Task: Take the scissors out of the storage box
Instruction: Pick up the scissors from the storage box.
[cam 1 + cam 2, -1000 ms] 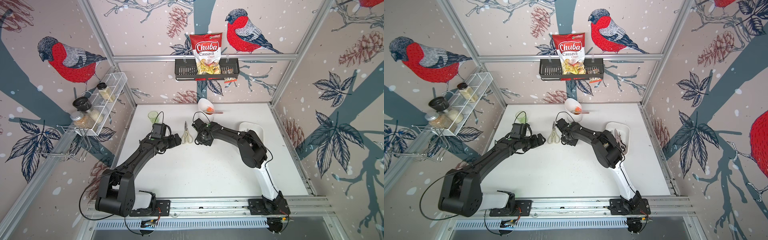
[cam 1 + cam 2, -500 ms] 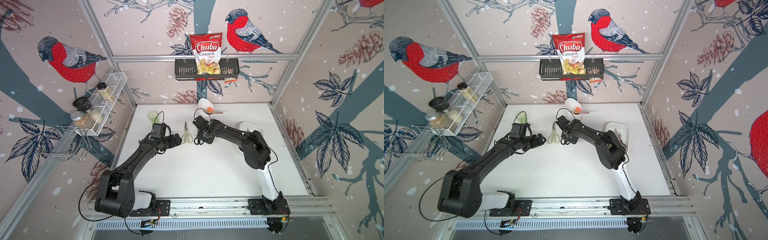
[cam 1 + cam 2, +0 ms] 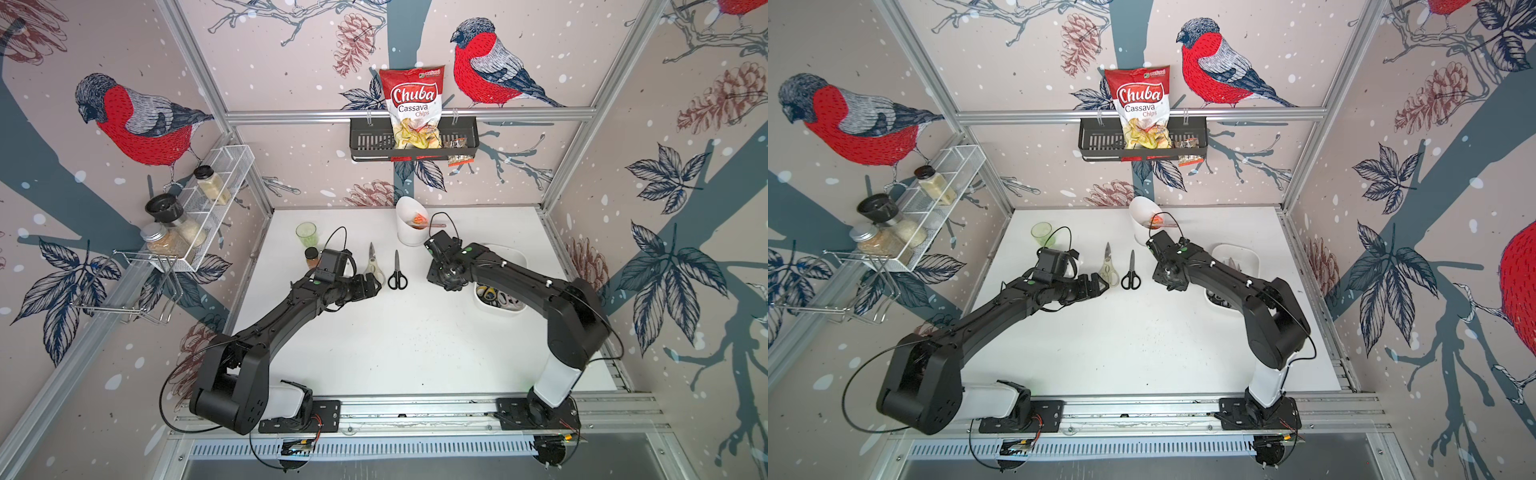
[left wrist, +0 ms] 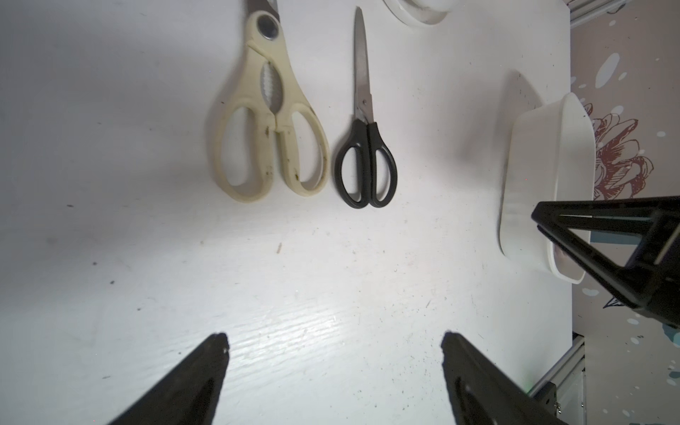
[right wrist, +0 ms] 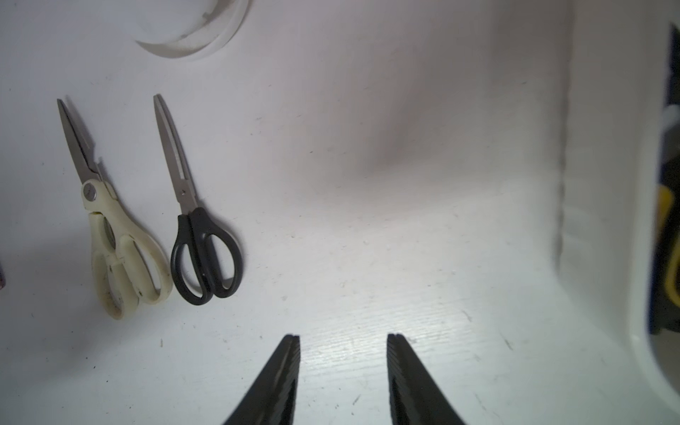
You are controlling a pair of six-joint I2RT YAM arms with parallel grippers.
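White tabletop (image 3: 395,340), black scissors (image 3: 397,272) flat, apart from right end effector (image 5: 342,336)

The right arm (image 3: 519,276) covers part of the storage box (image 3: 500,310).

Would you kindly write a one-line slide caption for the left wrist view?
Open left gripper faces cream-handled scissors and black-handled scissors lying side by side on the white table, storage box nearby.
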